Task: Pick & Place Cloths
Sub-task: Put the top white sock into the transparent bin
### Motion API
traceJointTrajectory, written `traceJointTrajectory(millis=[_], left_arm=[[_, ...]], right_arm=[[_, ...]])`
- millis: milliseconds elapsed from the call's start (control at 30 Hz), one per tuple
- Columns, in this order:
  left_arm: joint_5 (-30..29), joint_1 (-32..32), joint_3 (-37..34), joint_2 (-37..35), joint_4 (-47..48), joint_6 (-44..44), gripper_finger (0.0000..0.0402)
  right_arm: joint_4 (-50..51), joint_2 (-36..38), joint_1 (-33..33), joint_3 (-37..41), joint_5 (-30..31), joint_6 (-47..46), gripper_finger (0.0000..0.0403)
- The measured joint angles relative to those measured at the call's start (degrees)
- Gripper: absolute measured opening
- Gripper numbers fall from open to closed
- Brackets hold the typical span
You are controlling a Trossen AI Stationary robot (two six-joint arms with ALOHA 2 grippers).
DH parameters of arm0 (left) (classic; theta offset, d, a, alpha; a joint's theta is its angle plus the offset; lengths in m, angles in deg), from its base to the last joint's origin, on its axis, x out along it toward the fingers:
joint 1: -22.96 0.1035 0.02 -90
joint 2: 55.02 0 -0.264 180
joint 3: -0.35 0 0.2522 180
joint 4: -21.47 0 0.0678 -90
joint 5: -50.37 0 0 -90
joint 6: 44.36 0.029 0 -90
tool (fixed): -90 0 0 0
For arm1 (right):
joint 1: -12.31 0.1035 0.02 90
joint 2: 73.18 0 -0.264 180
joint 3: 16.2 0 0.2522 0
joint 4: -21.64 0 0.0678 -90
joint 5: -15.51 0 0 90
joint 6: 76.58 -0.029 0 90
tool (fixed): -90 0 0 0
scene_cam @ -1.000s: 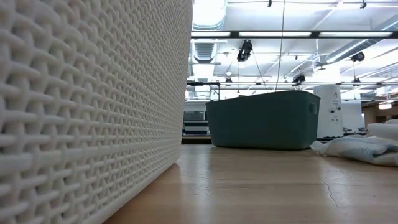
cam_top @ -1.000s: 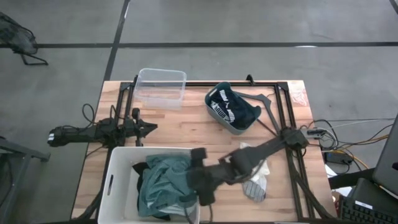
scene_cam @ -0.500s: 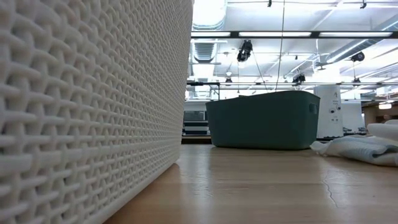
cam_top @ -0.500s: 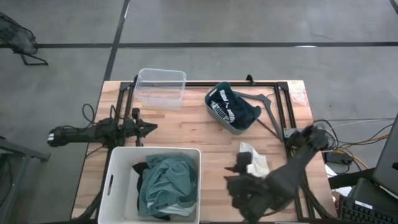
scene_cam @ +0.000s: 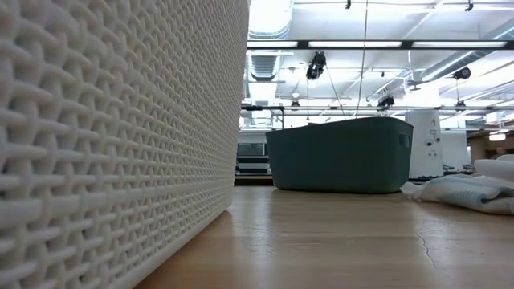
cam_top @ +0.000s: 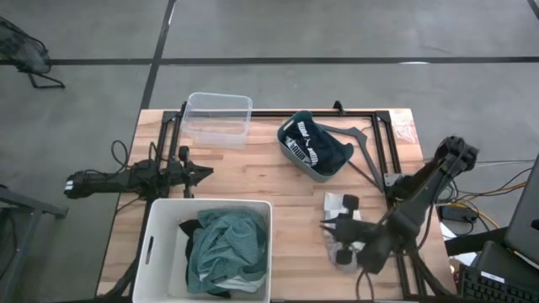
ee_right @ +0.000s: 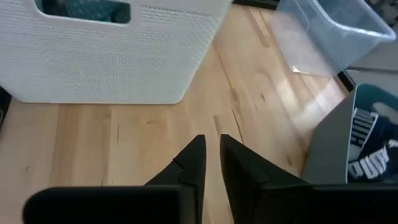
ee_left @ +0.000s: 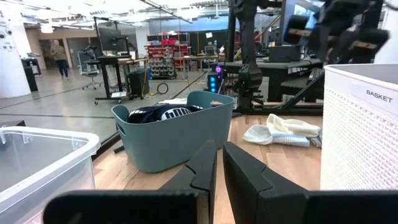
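My right fingers (cam_top: 337, 240) were nearly closed, empty, high over the white cloth (cam_top: 347, 225) — the nearer arm. Left fingers (cam_top: 205, 173), also closed — parked well apart.

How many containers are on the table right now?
3: a white basket at the near left holding cloths, a clear plastic bin at the far left, and a teal basket at far centre holding a dark striped cloth. None seems hidden.

Right gripper (cam_top: 341, 237) hangs with jaws nearly closed, empty; left gripper (cam_top: 205, 172) waits, jaws nearly closed
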Motion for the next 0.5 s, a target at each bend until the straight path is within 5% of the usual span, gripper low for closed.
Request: traceJointTrajectory(millis=[500], left_arm=[[0.0, 0.0, 0.0, 0.0, 0.0, 0.0, 0.0035]], right_arm=[[-29.1, 20.7, -2.5, 30.6, 0.7, 10.1, 0.0008]])
